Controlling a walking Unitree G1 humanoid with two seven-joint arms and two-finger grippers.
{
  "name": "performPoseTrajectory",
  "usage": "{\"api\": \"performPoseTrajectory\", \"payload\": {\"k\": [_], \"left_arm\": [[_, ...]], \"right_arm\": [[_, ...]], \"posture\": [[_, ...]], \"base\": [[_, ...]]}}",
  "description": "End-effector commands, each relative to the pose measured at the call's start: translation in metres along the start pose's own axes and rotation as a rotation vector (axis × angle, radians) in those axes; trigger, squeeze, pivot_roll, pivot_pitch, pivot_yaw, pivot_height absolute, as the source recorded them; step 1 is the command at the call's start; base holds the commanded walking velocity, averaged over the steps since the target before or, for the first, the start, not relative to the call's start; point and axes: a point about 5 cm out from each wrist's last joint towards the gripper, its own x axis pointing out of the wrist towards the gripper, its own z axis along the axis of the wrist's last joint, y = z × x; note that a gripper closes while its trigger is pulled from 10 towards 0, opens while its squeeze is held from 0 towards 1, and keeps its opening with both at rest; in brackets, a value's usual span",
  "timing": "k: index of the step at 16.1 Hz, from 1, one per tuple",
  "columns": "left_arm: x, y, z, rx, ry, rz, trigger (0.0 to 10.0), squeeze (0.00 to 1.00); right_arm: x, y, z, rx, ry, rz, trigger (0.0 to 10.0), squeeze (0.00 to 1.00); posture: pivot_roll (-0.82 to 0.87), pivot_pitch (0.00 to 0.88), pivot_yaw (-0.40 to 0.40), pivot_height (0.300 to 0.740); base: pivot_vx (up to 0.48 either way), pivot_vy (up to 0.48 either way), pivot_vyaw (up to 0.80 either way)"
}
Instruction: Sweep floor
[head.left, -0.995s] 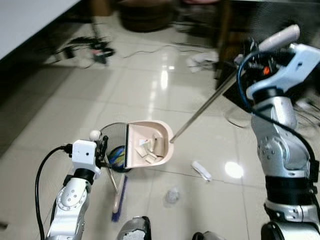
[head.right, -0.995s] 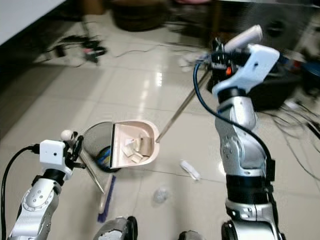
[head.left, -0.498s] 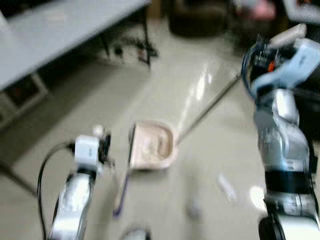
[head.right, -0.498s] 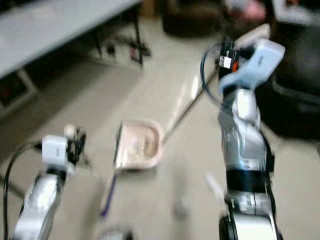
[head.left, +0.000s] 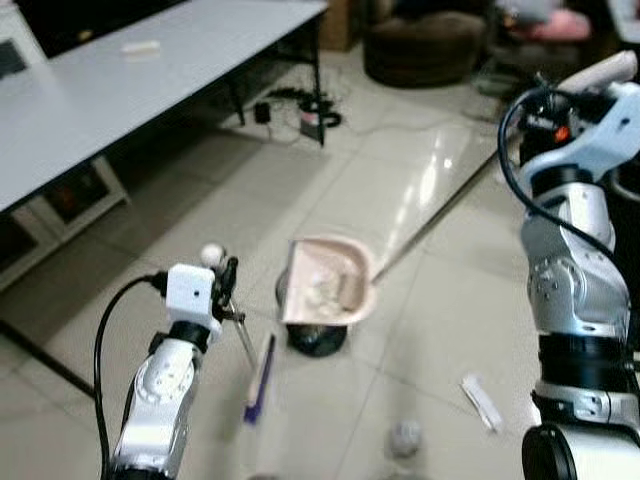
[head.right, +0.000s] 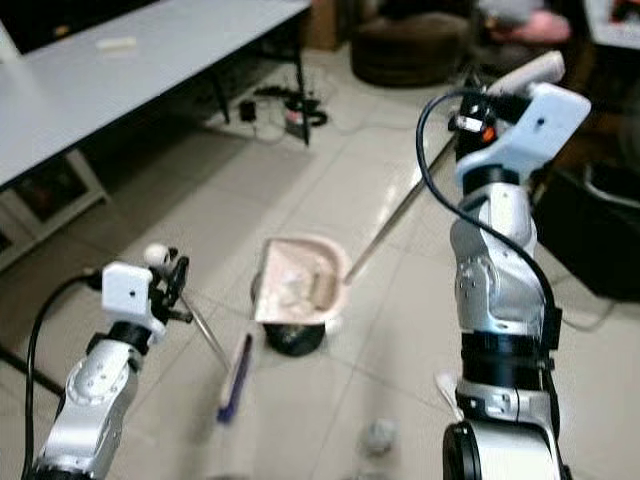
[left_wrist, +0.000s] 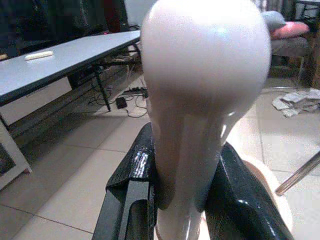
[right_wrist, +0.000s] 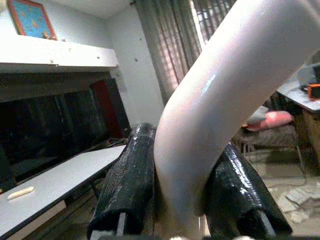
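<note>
While the robot stands on a glossy tiled floor (head.left: 420, 190), its right gripper (right_wrist: 182, 197), raised high, is clamped on the pale handle of a long-poled dustpan (head.left: 326, 283). The pan holds paper scraps and hangs tilted above a dark round bin (head.left: 316, 338). The left gripper (left_wrist: 182, 192) is clamped on the rounded end of a broom (head.left: 258, 378), whose purple-edged head hangs a little above the floor just beside the bin. The step appears to be emptying the pan. A crumpled wad (head.left: 404, 436) and a white strip (head.left: 481, 401) lie unswept; next, tip the pan further
</note>
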Motion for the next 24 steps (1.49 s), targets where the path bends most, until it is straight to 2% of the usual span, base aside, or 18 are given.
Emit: {"api": "performPoseTrajectory", "payload": {"k": [1, 11, 20, 24], "left_arm": [[0.000, 0.010, 0.003, 0.035, -0.012, 0.020, 10.0, 0.00], [0.002, 0.008, 0.001, 0.026, -0.010, 0.017, 10.0, 0.00], [0.002, 0.009, 0.000, 0.018, -0.009, 0.021, 10.0, 0.00], [0.001, 0.011, -0.002, 0.017, 0.004, 0.034, 10.0, 0.00]], "right_arm": [[0.003, 0.013, 0.008, 0.047, -0.054, 0.036, 10.0, 0.00], [0.004, 0.009, 0.010, 0.030, -0.068, 0.024, 10.0, 0.00], [0.006, -0.001, 0.011, 0.037, -0.084, -0.024, 10.0, 0.00], [0.006, -0.006, 0.012, 0.035, -0.093, -0.043, 10.0, 0.00]], "posture": [[-0.01, 0.000, 0.075, 0.740], [-0.02, 0.000, 0.072, 0.740], [-0.01, 0.003, 0.067, 0.740], [-0.01, 0.009, 0.071, 0.740]], "base": [[0.300, 0.000, 0.00], [0.304, 0.000, 0.00], [0.300, 0.000, 0.00], [0.060, 0.000, 0.00]]}}
